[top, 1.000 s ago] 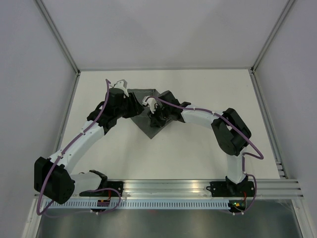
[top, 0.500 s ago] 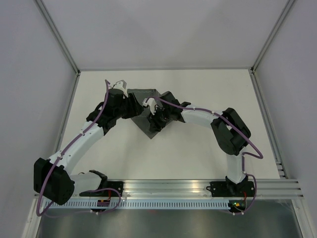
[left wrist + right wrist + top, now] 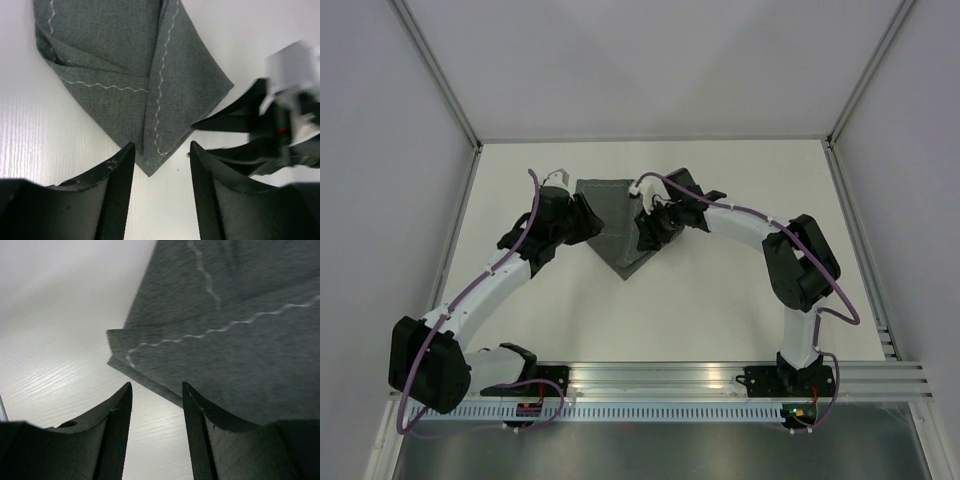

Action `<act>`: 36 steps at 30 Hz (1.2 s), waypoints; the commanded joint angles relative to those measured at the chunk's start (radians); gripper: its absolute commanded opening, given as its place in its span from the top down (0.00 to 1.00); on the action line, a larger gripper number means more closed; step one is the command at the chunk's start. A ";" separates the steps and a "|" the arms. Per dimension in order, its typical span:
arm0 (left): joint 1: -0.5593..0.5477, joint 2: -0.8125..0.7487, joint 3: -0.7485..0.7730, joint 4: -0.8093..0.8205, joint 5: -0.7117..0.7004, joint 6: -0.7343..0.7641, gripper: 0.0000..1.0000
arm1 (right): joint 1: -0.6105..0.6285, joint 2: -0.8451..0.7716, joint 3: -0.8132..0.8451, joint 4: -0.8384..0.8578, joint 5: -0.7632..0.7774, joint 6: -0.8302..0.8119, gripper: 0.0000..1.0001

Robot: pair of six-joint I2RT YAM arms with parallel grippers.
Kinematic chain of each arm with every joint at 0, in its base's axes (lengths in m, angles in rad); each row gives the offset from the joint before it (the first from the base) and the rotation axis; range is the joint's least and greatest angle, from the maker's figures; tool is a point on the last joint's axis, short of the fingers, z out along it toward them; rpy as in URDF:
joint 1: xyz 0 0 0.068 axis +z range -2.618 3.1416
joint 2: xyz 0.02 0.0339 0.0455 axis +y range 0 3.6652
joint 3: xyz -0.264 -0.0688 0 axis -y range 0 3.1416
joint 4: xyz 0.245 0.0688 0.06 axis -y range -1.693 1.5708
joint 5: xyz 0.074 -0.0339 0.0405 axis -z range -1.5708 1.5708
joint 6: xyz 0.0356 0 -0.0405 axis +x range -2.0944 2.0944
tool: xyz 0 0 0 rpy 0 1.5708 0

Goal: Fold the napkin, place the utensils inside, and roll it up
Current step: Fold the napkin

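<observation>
Napkin (image 3: 115, 60) (seemingly untouched) lies before left fingers (image 3: 114, 197) and right fingers (image 3: 114, 437), all parted, empty.

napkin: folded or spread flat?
Folded. The napkin lies in overlapping layers, with stitched hem lines crossing on its upper face. The right wrist view shows one layer's edge stacked over another.

Right tool (image 3: 156, 390) spread open — folded napkin (image 3: 225, 355) corner beyond, white table (image 3: 60, 315)
</observation>
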 commanded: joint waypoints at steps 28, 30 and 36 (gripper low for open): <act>0.137 0.479 -0.013 0.162 -0.110 -0.121 0.87 | -0.243 0.250 0.297 -0.106 0.185 -0.081 0.50; 0.137 0.517 0.018 0.157 -0.101 -0.108 0.87 | -0.242 0.231 0.263 -0.104 0.199 -0.076 0.50; 0.137 0.609 0.113 0.131 -0.058 -0.073 0.87 | -0.243 0.158 0.160 -0.104 0.210 -0.039 0.51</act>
